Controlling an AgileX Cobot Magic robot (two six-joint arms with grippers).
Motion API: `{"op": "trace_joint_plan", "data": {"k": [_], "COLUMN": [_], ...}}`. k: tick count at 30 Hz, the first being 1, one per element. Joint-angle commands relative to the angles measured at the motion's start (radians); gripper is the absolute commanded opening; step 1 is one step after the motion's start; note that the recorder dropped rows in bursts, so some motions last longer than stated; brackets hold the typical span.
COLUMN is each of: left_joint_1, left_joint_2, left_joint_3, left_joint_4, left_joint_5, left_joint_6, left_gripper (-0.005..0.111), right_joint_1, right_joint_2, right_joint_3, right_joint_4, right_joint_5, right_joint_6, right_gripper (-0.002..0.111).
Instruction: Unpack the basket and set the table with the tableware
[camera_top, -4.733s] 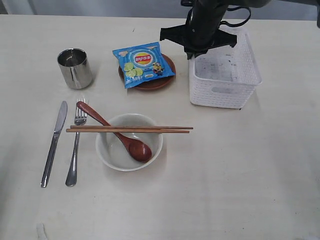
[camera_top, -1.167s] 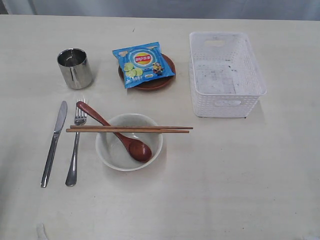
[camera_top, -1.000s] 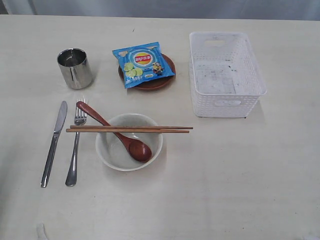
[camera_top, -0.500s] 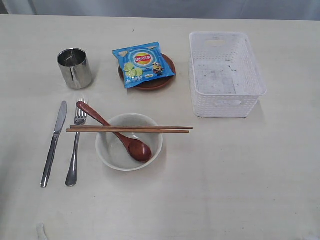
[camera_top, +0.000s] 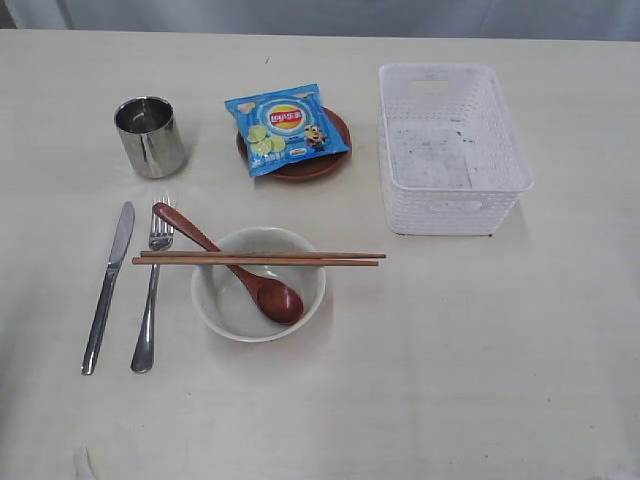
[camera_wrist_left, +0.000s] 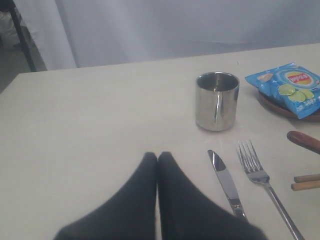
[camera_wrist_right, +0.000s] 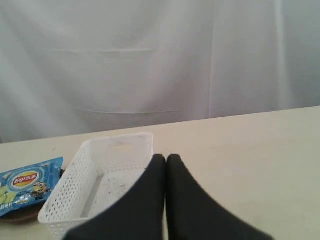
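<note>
Sitting empty at upper right of the exterior view, the basket has nothing visible inside, only dark specks on its floor. Its long axis runs up-down in that view, handle cutouts on the short ends.

Tableware is all out on the bench:
- bowl near centre, spoon resting in it w/ handle angled toward the fork
- chopsticks laid side by side across the bowl rim
- knife & fork parallel, just left of the bowl
- cup upright beyond them
- plate btwn cup & basket, w/ snack bag on top

Right pincer is pressed together, pinching nothing. The basket lies ahead of it, near, long axis roughly along its pointing line, so the right arm is the nearer one for any basket move. Left pincer is also pressed together & empty, over bare bench w/ knife, fork & cup ahead. Neither arm shows in the exterior view.

Judgement: unpacking looks done & the setting looks complete. Prob no further grasp needed, unless the basket gets shifted aside.
</note>
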Motion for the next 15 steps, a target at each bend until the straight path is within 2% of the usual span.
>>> {"op": "trace_joint_plan", "data": {"k": [1, 6, 15], "left_joint_1": [-0.005, -0.005, -0.005], "left_joint_2": [-0.002, -0.002, -0.002], "left_joint_3": [0.002, 0.002, 0.002], "left_joint_4": [-0.002, -0.002, -0.002], "left_joint_5": [-0.001, -0.001, -0.001], "left_joint_6": [-0.002, -0.002, -0.002], "left_gripper": [0.000, 0.000, 0.000], "right_joint_1": [0.010, 0.080, 0.096], "right_joint_2": [-0.006, -0.046, -0.057], "right_joint_3": [0.068, 0.160, 0.160], "right_joint_4": [0.003, -0.001, -0.006], "right_joint_5": [-0.074, -0.144, -0.035], "right_joint_6": [-0.047, -0.074, -0.090], "right_gripper": [0.000, 0.000, 0.000]}}
